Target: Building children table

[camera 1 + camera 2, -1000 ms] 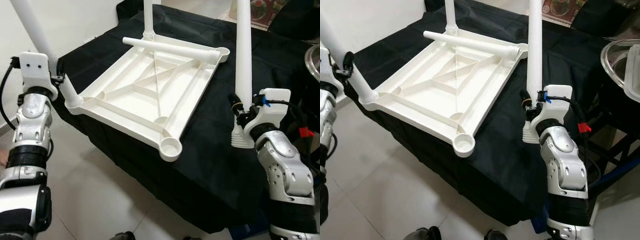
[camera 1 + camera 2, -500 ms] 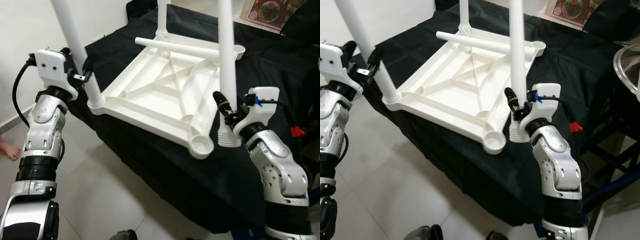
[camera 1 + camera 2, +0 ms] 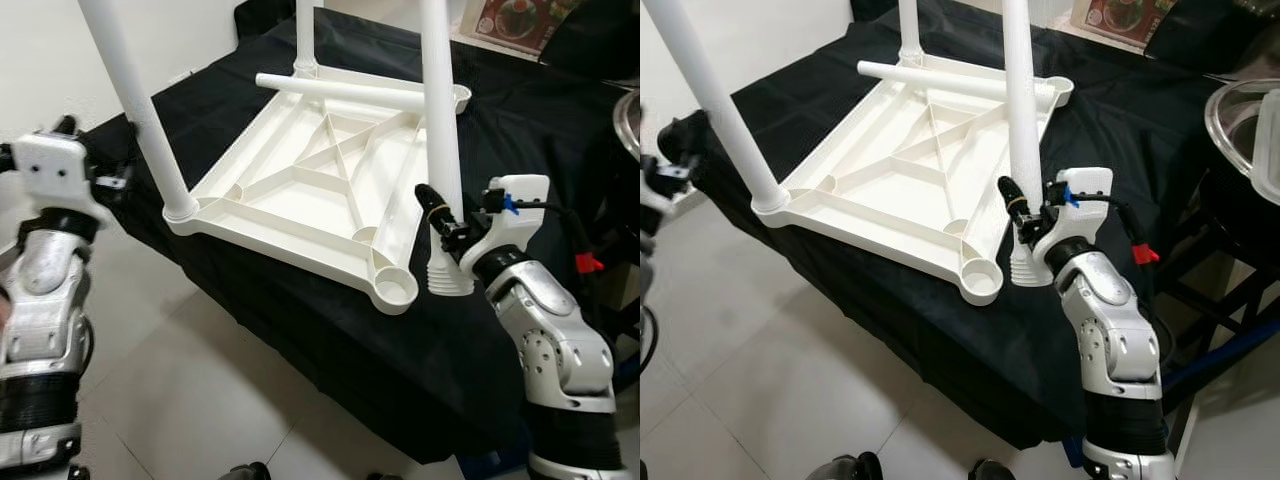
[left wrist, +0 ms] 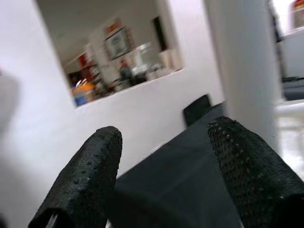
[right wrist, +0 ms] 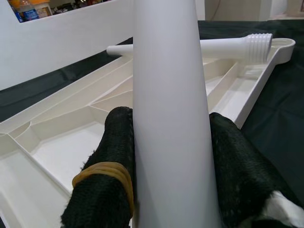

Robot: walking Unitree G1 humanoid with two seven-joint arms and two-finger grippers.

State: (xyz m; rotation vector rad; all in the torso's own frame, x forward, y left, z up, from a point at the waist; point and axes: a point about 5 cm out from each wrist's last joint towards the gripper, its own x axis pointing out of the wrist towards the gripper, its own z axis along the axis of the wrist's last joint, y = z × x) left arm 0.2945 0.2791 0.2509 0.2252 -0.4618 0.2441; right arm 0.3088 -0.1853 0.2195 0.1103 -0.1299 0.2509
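A white tabletop point(image 3: 310, 190) lies upside down on a black-draped table point(image 3: 520, 130), two legs standing in its corner sockets and a third leg point(image 3: 350, 90) lying across its far edge. The right gripper point(image 3: 437, 222) clamps an upright leg point(image 3: 440, 130) just beside the empty near corner socket point(image 3: 395, 290). The left gripper point(image 4: 164, 178), fingers spread and holding nothing, hovers beside the table's left edge.

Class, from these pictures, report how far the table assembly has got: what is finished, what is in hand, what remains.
Done: two white plastic legs stand in corner sockets of the upturned white tabletop, near-left and far.
In hand: the right gripper clamps a third leg upright, its ribbed end beside the empty near corner socket.
Left: seating it, then the fourth leg lying across the top. The left gripper is open.
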